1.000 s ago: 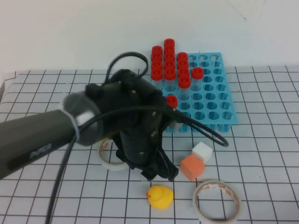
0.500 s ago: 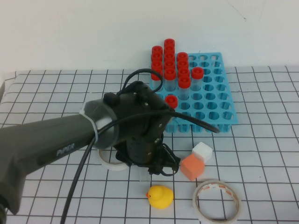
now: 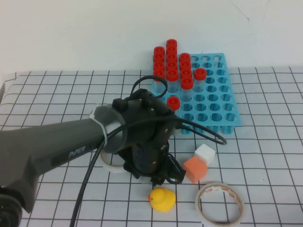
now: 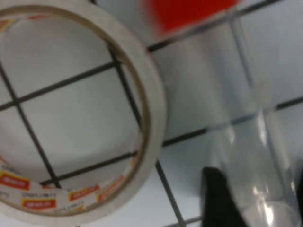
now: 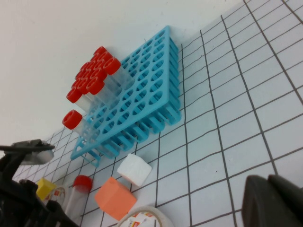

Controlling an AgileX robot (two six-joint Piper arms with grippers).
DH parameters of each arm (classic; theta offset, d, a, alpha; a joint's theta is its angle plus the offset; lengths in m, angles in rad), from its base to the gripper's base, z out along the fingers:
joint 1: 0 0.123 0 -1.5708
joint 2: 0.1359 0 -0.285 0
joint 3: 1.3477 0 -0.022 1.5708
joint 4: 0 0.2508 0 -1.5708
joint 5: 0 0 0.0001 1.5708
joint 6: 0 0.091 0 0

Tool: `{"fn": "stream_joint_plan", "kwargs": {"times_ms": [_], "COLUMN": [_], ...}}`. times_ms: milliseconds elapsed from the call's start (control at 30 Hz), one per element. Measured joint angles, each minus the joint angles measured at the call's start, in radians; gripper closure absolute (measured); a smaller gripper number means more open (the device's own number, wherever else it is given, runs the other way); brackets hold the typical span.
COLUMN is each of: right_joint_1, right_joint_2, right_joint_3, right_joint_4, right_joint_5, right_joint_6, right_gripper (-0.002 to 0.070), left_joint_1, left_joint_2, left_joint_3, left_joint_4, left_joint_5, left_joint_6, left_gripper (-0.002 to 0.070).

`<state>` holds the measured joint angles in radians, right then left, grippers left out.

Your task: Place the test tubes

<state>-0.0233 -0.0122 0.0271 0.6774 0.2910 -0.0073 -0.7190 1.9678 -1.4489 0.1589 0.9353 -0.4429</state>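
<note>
A clear test tube with a red cap lies on the gridded table beside a tape roll. My left gripper is open and low over it, one dark finger on each side of the tube's rounded end. In the high view the left gripper sits between the duck and the orange cube, and the arm hides the tube. The blue rack at the back holds several red-capped tubes. My right gripper is shut and empty, off to the rack's right.
A yellow duck, an orange cube and a white cube lie close around the left gripper. A second tape roll lies at the front right. The left arm's cable loops toward the rack.
The left arm has tilted and come down toward the table, its gripper settling just behind the duck. Rack, cubes, duck and tape rolls have not moved.
</note>
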Motion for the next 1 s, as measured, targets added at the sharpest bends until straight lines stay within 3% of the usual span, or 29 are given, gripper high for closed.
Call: {"fn": "stream_joint_plan", "kwargs": {"times_ms": [100,133,333,600,833,1000], "right_joint_1": [0.0,0.0,0.0,0.0,0.0,0.0], "right_joint_2": [0.0,0.0,0.0,0.0,0.0,0.0], "right_joint_3": [0.0,0.0,0.0,0.0,0.0,-0.002], "right_joint_4": [0.0,0.0,0.0,0.01,0.03,0.183], "right_joint_5": [0.0,0.0,0.0,0.0,-0.002,-0.029], "right_joint_6": [-0.001,-0.001,-0.009,-0.01,-0.01,-0.076], "right_gripper": [0.0678,0.0678,0.0678,0.0678,0.0678,0.0678], "left_joint_1": [0.0,0.0,0.0,0.0,0.0,0.0], "left_joint_2": [0.0,0.0,-0.09,-0.403,-0.734,-0.864], "left_joint_3": [-0.002,-0.002,0.0,0.113,0.43,0.611], "left_joint_4": [-0.009,-0.011,-0.056,-0.065,-0.063,-0.063], "left_joint_5": [0.017,0.024,0.073,0.096,-0.111,-0.345], "left_joint_6": [0.032,0.04,0.181,0.307,0.273,0.241], "left_gripper": [0.0455,0.0465,0.0464,0.0464,0.0464,0.0464]}}
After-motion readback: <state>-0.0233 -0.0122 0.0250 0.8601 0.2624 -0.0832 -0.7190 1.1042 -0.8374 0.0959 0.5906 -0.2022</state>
